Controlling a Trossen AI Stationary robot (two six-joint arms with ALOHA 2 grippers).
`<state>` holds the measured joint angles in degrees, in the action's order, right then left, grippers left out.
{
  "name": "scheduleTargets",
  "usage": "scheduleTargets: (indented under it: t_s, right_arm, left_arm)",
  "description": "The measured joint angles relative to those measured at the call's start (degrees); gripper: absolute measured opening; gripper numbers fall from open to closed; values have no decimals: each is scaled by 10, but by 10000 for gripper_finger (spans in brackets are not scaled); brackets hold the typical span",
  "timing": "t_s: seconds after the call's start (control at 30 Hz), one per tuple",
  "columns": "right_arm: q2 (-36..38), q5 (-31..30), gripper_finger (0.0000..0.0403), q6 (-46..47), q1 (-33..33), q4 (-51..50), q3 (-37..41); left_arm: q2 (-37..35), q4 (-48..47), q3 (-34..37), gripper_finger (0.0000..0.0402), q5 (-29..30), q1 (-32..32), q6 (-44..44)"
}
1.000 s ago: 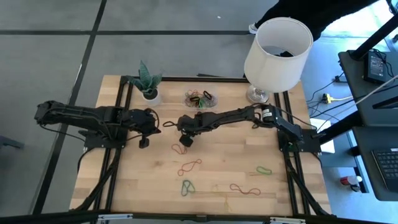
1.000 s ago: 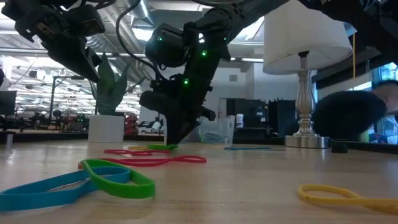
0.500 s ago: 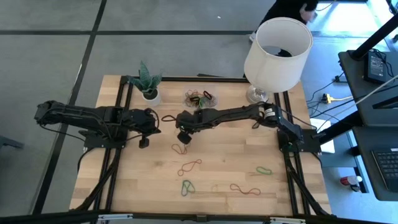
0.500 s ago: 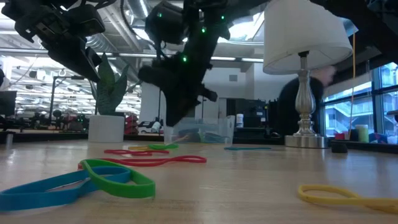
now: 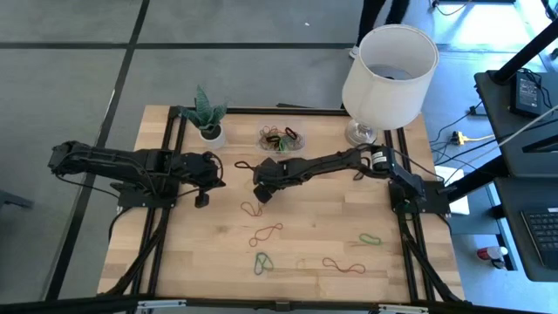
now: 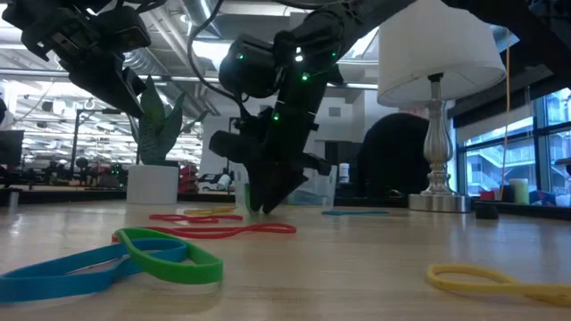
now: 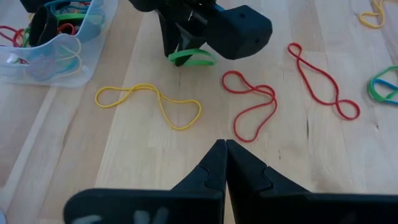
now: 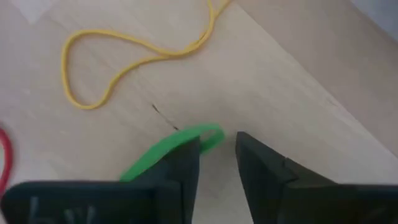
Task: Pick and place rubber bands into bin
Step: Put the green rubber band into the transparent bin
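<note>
— Green band first: where is it?

— Flat on the wooden table, right under my right gripper, in the middle of the board just short of the bin. One end of the loop pokes out between the two dark fingers.

— Are you holding it?

— No. The fingers stand a little apart with a narrow gap between them, tips down at the wood, and the band lies loose there.

— And the bin?

— Clear tray at the far edge, between the small plant pot and the lamp, with several bands inside. More rubber bands lie on the table: a yellow one just beside the green, red ones nearer me.

— Your left arm?

— My left gripper hangs over the left side of the table, fingers pressed together, nothing in them.
</note>
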<state>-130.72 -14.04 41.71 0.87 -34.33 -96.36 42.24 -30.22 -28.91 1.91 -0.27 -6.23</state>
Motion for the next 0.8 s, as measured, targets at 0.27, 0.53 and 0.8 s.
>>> scheduleTargets:
  t_s: [0.27,0.53,0.8]
  right_arm:
    - [1,15,10,-32,1,-10,-11]
    - [33,-25,2,-96,4,-90,-95]
    - [57,-102,1,-191,39,-118,-203]
  left_arm:
    - [0,0,0,2,0,0,0]
    - [0,0,0,2,0,0,0]
    - [0,6,10,2,0,0,0]
